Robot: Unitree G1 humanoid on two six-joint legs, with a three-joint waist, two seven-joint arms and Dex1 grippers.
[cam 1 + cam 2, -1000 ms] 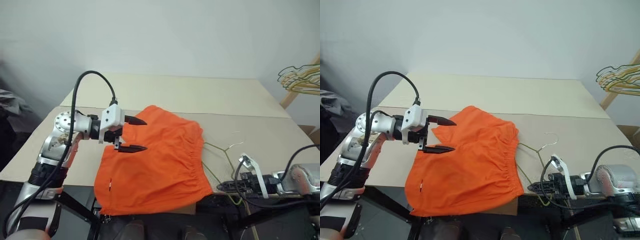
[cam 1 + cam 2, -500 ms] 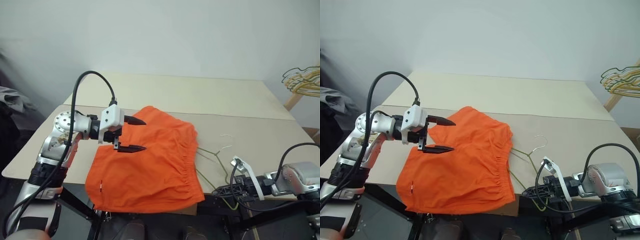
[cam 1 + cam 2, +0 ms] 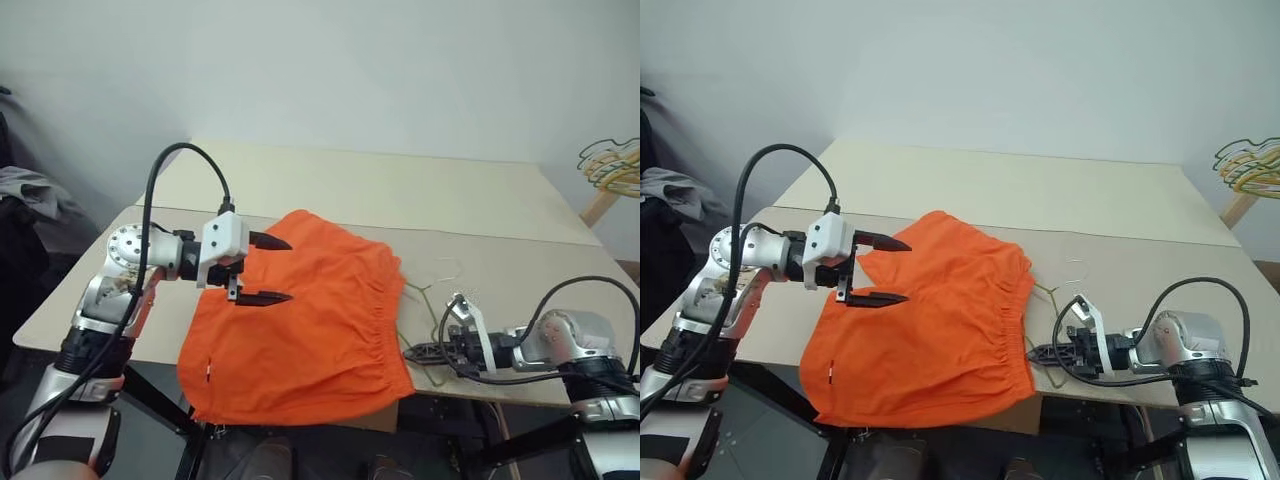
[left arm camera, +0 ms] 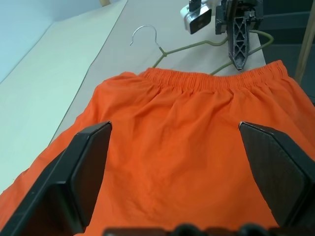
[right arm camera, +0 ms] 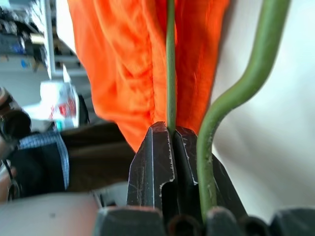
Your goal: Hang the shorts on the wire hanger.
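Left hand: hovering well above the far-left part of the shorts, black fingers spread wide, gripping nothing, pointed across toward the right and tipped slightly down.
Shorts: bright orange, spread flat on the counter, near edge drooping over the front lip, gathered waistband facing the right side.
Wire hanger: thin wire lying on the counter just beside the waistband, hook curling away toward the far side, one arm of the triangle running to the right hand.
Right hand: low at the counter's near edge, fingers pinched tight on the hanger wire, tips aimed left at the waistband; wrist view confirming the thin strand clamped between the pads, with a thicker bend of the wire passing alongside.
Step in hand: most likely bringing the hanger up to the waistband opening.
Doing it well: keep the pinch firm so the wire cannot twist; slide the hanger low and flat toward the waistband; bring the left hand down to pin or lift the fabric so the shorts do not bunch or slip off the front edge.
Risk: wire pushing the cloth ahead instead of entering it.
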